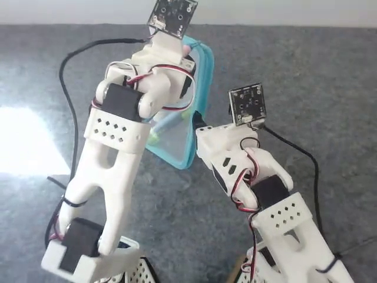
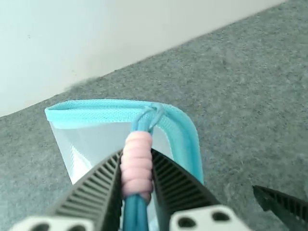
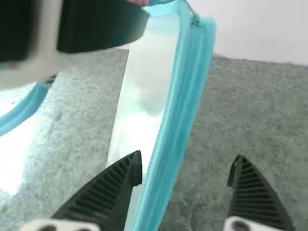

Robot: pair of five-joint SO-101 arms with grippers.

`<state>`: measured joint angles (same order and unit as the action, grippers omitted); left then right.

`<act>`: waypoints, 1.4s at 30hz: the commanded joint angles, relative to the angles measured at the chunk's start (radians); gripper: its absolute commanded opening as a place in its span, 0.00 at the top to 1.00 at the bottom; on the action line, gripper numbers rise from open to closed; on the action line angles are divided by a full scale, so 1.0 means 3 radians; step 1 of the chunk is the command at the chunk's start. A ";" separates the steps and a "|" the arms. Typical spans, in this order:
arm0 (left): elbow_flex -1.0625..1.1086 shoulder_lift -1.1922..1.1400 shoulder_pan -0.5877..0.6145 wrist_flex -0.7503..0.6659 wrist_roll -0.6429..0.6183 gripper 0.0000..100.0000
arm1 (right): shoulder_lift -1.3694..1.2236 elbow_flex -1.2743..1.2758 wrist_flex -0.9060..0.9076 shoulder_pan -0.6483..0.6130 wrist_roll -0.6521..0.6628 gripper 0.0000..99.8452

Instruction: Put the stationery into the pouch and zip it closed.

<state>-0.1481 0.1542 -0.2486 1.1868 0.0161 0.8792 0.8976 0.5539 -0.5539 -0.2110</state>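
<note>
The pouch [image 1: 177, 141] is clear with a teal zipper edge and stands tilted up off the grey table. Something pale green [image 1: 154, 137] shows through its wall. My left gripper [image 2: 137, 180] is at the pouch's upper corner, shut on the pink ribbed zipper pull [image 2: 137, 161], which hangs from a teal cord at the slider. My right gripper [image 3: 185, 166] is open at the pouch's lower end, with the teal zipper edge [image 3: 185, 86] running between its fingers. In the high view it sits at the pouch's lower right side [image 1: 198, 122].
The grey felt-like table [image 1: 306, 76] lies around the pouch, with a pale wall behind. Black cables [image 1: 70, 106] trail beside both arms. A bright patch of light [image 1: 23, 141] falls at the left. One fingertip of the right gripper [image 2: 281, 207] shows in the left wrist view.
</note>
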 commanded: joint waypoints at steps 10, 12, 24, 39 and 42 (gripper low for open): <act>-0.0192 0.0061 0.0164 0.0302 0.0435 0.99 | -0.1261 -0.0772 -0.0437 0.0028 0.0051 0.71; -0.0192 0.0061 0.0174 0.0292 0.0496 0.99 | -0.1307 -0.0823 -0.0422 0.0028 0.0051 0.71; -0.0187 0.0061 0.0164 0.0297 0.0557 0.99 | -0.1332 -0.0829 -0.0432 0.0315 0.0082 0.94; -0.0197 0.0066 0.0148 0.0389 0.0644 0.99 | -0.1107 -0.0808 -0.0320 0.0299 0.0164 0.94; -0.0228 0.0148 0.0133 0.0609 0.0818 0.99 | -0.1107 -0.0783 -0.0284 0.0299 0.0148 0.80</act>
<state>-0.1619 0.1557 -0.2087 1.3126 0.2217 0.4987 0.7135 0.4603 -0.4680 -0.1527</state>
